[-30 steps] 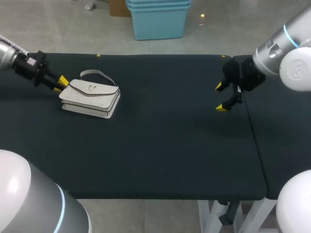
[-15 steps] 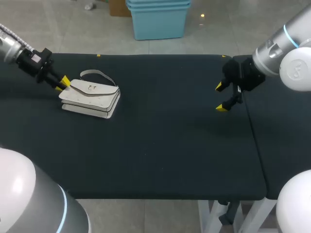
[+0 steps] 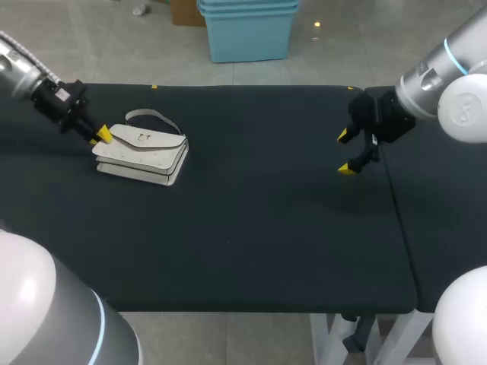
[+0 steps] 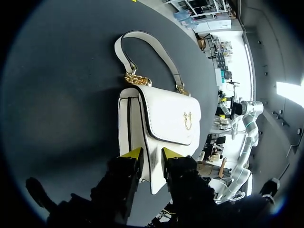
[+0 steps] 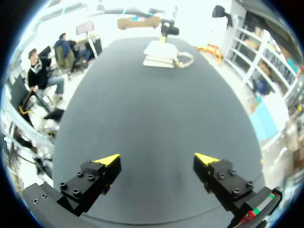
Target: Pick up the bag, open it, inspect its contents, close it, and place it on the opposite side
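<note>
Head view shows 1 white handbag [image 3: 141, 152] lying flat on the left part of the black table [image 3: 266, 213], well apart from the right side. Its front flap [image 4: 173, 116] is down over the body, so nothing inside can be seen. 1 curved handle [image 3: 152, 116] lies on the tabletop behind the bag, joined at 2 ends by gold chain links [image 4: 137, 80], and 1 small gold clasp [image 4: 187, 119] sits on the flap.

The left gripper [image 3: 103, 135] is at the bag's left end. In the left wrist view its 2 yellow tips stand close together with the end of the bag pinched between them, 1 tip against the side panel, the other on the flap.

The right gripper [image 3: 345, 152] hangs over the table's right part, its 2 fingers spread wide with nothing between them. In the right wrist view the dark cloth lies bare under the tips and the handbag lies far ahead across the table.
</note>
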Tool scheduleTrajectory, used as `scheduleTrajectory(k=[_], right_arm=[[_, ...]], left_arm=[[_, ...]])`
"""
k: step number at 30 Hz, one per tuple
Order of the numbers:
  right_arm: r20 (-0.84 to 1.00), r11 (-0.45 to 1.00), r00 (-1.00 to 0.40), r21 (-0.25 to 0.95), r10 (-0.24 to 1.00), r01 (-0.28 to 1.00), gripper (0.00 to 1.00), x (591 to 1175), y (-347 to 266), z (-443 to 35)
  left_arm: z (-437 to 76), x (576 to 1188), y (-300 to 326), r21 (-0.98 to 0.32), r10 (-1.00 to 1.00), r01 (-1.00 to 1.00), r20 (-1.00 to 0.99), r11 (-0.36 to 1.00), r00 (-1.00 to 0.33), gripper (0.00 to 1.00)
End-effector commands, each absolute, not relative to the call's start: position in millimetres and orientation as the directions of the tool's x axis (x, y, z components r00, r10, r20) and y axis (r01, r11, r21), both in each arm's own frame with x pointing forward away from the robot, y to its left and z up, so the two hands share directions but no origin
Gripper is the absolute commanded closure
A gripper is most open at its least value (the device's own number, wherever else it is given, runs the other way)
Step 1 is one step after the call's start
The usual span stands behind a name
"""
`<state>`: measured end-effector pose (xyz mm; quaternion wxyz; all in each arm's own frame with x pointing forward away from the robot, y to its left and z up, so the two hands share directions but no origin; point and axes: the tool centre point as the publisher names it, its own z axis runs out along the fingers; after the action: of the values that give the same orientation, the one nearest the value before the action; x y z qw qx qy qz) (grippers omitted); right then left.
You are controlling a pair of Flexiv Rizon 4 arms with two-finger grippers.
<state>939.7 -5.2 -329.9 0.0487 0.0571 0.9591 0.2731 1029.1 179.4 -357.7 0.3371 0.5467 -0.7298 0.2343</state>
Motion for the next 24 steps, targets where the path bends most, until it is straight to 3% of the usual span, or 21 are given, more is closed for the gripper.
scheduleTrajectory(k=[1,7,8,9,19,24], right_arm=[[-0.061,0.844,-0.989,0.53,0.135,0.083,0.0,940,-5,-330],[-0.061,0.844,-0.989,0.53,0.135,0.083,0.0,940,-5,-330],[-0.061,0.844,-0.989,0.53,0.135,0.083,0.0,940,-5,-330],[-0.061,0.844,-0.989,0.53,0.135,0.083,0.0,940,-5,-330],[-0.061,0.844,-0.989,0.53,0.135,0.083,0.0,940,-5,-330],[-0.061,0.844,-0.989,0.53,0.135,0.083,0.0,940,-5,-330]], left_arm=[[-362,1038,182,0.557,-0.642,-0.365,0.747,0.746,-0.171,0.73],[-367,1044,184,0.57,-0.653,-0.365,0.74,0.736,-0.162,0.77],[-367,1044,184,0.571,-0.654,-0.365,0.739,0.735,-0.161,0.84],[-367,1044,184,0.572,-0.654,-0.365,0.74,0.735,-0.156,1.0],[-367,1013,172,0.54,-0.625,-0.437,0.778,0.719,-0.067,1.0],[-371,994,158,0.532,-0.675,-0.581,0.737,0.616,-0.04,1.0]])
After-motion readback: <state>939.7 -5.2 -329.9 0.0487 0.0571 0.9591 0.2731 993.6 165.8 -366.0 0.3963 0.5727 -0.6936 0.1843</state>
